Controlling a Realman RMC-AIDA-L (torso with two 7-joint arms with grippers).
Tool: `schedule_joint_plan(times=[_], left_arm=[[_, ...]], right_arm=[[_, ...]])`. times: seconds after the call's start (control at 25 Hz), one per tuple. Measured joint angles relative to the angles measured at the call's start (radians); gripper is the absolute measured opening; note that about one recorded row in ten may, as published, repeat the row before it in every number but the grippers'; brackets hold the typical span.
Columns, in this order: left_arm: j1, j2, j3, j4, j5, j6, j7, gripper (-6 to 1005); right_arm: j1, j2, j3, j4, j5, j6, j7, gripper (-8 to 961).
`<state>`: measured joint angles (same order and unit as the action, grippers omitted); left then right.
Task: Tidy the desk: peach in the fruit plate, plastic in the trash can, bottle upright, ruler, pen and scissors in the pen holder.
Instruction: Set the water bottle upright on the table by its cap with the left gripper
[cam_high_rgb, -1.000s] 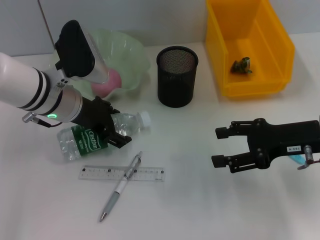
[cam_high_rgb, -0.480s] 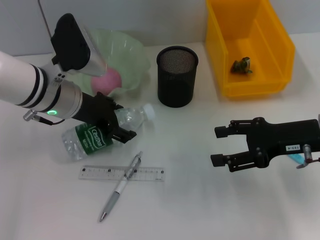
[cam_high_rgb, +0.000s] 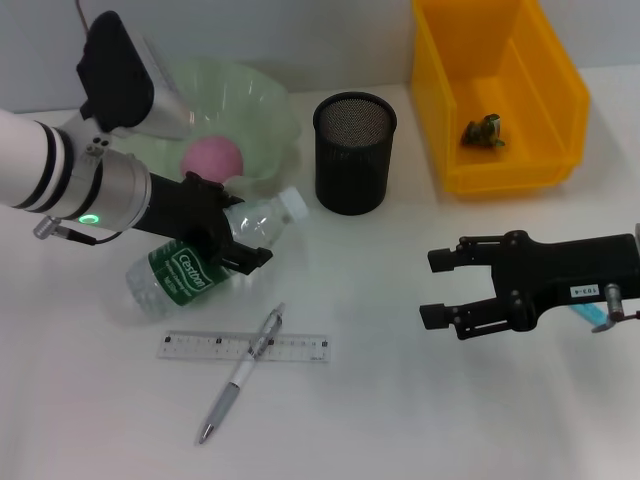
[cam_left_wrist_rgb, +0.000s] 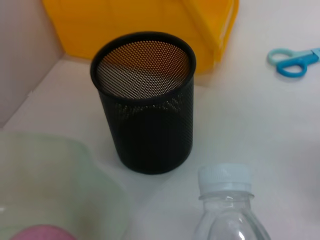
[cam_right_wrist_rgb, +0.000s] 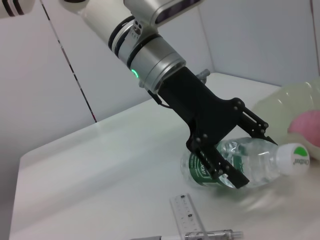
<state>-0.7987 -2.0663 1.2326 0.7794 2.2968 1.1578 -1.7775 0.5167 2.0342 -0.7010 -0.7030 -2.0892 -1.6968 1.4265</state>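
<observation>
My left gripper (cam_high_rgb: 238, 232) is shut on the clear bottle (cam_high_rgb: 185, 275) with a green label, holding it tilted with its white cap (cam_high_rgb: 292, 203) raised toward the black mesh pen holder (cam_high_rgb: 354, 150). The right wrist view shows the same grip on the bottle (cam_right_wrist_rgb: 257, 165). A pink peach (cam_high_rgb: 212, 158) lies in the pale green fruit plate (cam_high_rgb: 255, 100). Ruler (cam_high_rgb: 243, 347) and pen (cam_high_rgb: 240, 374) lie crossed on the desk in front. Crumpled plastic (cam_high_rgb: 482, 131) sits in the yellow trash can (cam_high_rgb: 500, 170). My right gripper (cam_high_rgb: 432, 289) hovers open and empty at the right; the blue scissors (cam_high_rgb: 598, 315) peek out behind it.
The pen holder (cam_left_wrist_rgb: 145, 100) stands just beyond the bottle cap (cam_left_wrist_rgb: 223, 180) in the left wrist view, with the scissors (cam_left_wrist_rgb: 292, 61) farther off. A bare stretch of white desk lies between the pen and my right gripper.
My left gripper has lifted the bottle's neck end and drawn back a little, so the bottle tilts up more. The right gripper has barely moved.
</observation>
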Motion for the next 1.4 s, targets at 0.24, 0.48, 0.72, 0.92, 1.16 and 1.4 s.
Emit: schedule_joint_plan(times=[0.24, 0.48, 0.72, 0.92, 1.16, 1.4], left_arm=[[0.034, 0.001, -0.024, 0.056, -0.021, 0.025, -0.002, 784], [0.071, 0.003, -0.036, 0.105, -0.062, 0.038, 0.008, 783], [0.112, 0.003, -0.036, 0.165, -0.089, 0.043, 0.008, 782], [0.132, 0.003, -0.054, 0.187, -0.113, 0.047, 0.009, 783], [0.151, 0.003, -0.062, 0.194, -0.134, 0.048, 0.012, 774], [0.178, 0.004, -0.066, 0.211, -0.18, 0.049, 0.035, 762]], right_arm=[[0.002, 0.003, -0.002, -0.008, 0.0, -0.003, 0.006, 842], [0.008, 0.003, -0.003, -0.019, 0.0, -0.004, 0.013, 842], [0.01, 0.004, -0.011, -0.033, 0.0, -0.007, 0.027, 842], [0.01, 0.006, -0.014, -0.039, 0.0, -0.008, 0.034, 842], [0.009, 0.006, -0.014, -0.042, 0.0, -0.013, 0.035, 842], [0.008, 0.006, -0.014, -0.043, 0.0, -0.014, 0.035, 842]])
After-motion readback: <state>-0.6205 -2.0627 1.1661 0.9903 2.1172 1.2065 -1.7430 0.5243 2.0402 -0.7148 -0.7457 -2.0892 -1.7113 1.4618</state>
